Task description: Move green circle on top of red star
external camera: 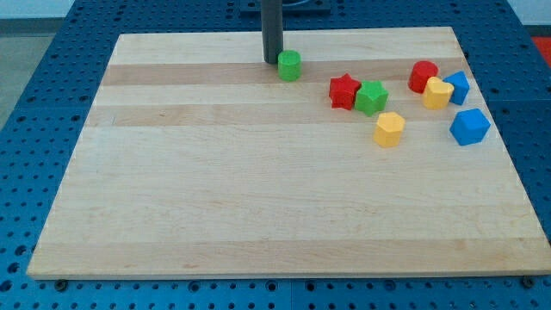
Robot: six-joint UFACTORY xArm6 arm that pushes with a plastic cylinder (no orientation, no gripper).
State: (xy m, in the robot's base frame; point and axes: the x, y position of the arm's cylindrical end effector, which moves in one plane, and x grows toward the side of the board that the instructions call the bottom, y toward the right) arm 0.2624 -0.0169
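The green circle (289, 65) sits near the view's top, a little right of the middle. The red star (344, 91) lies to its lower right, touching a green star (372, 97) on its right side. My tip (272, 60) stands just left of the green circle, touching or almost touching its left edge. The rod rises straight up out of the view's top.
A yellow hexagon block (389, 129) lies below the green star. At the view's right stand a red circle (422, 76), a yellow block (437, 93), a blue block (457, 87) and a second blue block (469, 127). The wooden board (172, 198) rests on a blue perforated table.
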